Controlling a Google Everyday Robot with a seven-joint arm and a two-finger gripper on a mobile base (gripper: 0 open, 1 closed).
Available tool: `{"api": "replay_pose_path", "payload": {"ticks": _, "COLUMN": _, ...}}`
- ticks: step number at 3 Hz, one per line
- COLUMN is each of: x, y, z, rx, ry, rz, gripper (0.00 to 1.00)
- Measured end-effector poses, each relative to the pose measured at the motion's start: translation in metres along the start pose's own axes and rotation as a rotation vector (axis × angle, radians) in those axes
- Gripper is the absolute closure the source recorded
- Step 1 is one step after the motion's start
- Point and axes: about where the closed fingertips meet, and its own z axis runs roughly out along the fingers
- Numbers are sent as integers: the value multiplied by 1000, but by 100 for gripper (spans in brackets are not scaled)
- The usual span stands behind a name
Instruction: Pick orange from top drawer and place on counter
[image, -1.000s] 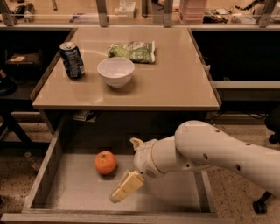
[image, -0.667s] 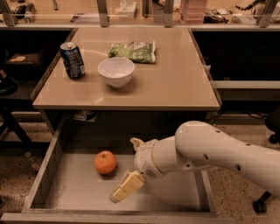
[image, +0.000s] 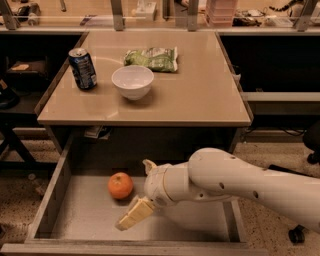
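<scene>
Cream pincer (image: 135, 196) in grey top drawer (image: 82, 217) beside bright-orange orange (image: 120, 185) — beige-tan counter (image: 200, 92), white bowl (image: 132, 82).

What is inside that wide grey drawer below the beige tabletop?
A small round orange fruit lies in the wide grey drawer, with the open end effector beside it. The white arm covers the drawer's right side, hiding anything there.

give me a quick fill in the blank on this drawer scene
1. The gripper, in the top drawer beside the orange, is ____, not shut.
2. The bowl on the counter is coloured ____.
3. The can beside the bowl stands ____.
Missing words: open; white; upright.
</scene>
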Motion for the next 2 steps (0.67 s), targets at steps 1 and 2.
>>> {"api": "replay_pose_path", "payload": {"ticks": 1, "x": -1, "y": -22, "z": 22, "rx": 40, "ry": -33, "rz": 5, "gripper": 0}}
{"api": "replay_pose_path", "payload": {"ticks": 2, "x": 1, "y": -41, "z": 39, "rx": 85, "ry": -35, "rz": 0, "gripper": 0}}
